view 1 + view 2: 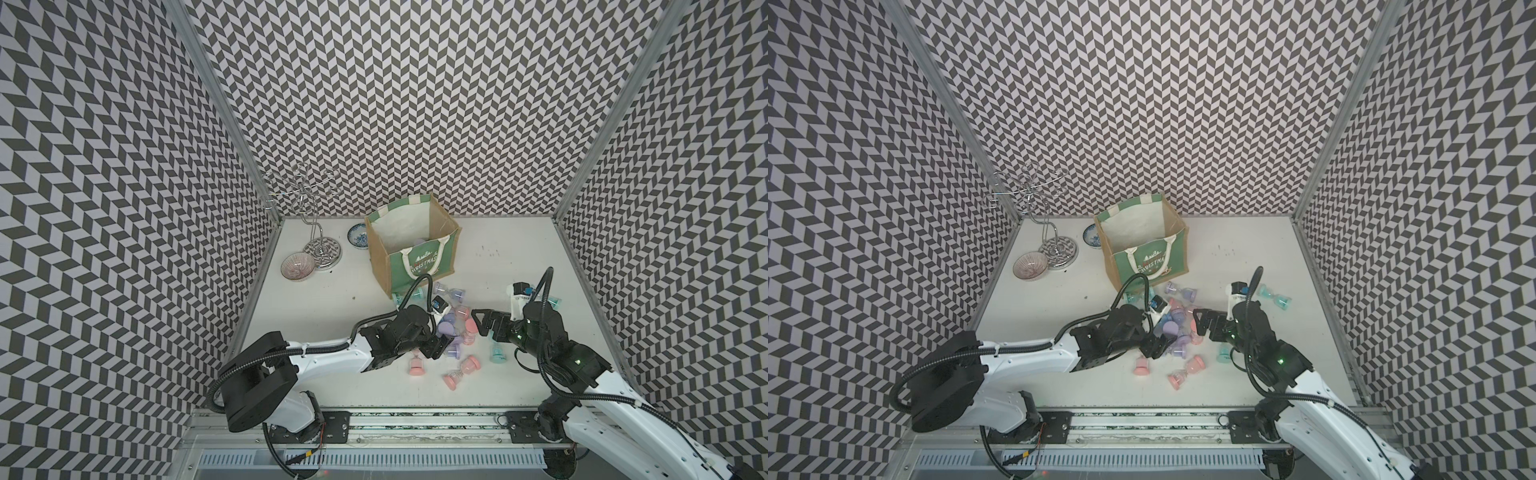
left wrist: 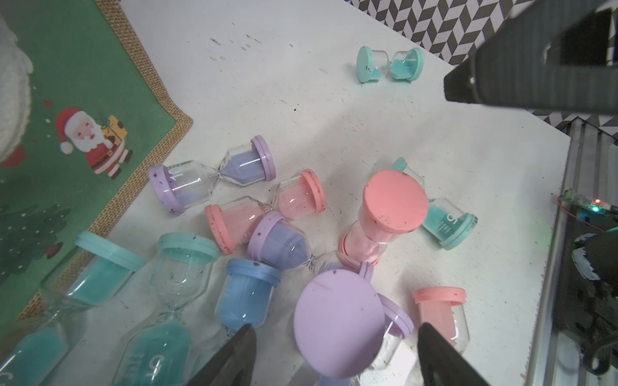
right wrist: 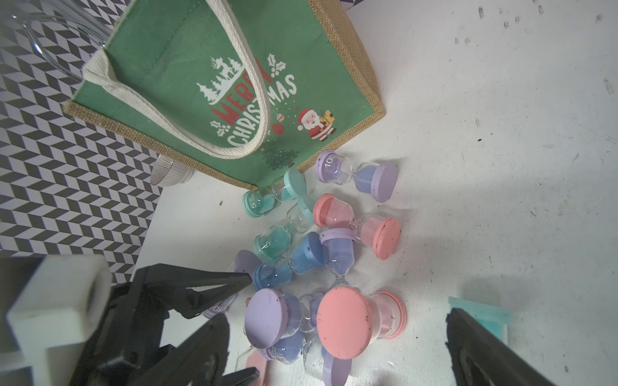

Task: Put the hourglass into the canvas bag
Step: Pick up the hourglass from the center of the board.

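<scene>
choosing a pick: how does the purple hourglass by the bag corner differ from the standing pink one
The purple-capped glass hourglass lies on its side; the pink-capped glass hourglass stands on end. The purple one lies next to the green-fronted jute bag, the pink one farther off. Same shape, clear glass.

The boxy tan jute tote bag with a green "Merry Christmas" front panel (image 1: 419,266) stands upright with its mouth open, white lining showing and a white rope handle hanging over the panel. Just before that panel lie small glass hourglasses with pastel caps (image 3: 334,234), mostly on their sides. A teal hourglass (image 3: 267,197) touches the bag's base, and a pink hourglass (image 2: 394,200) stands upright.
</scene>
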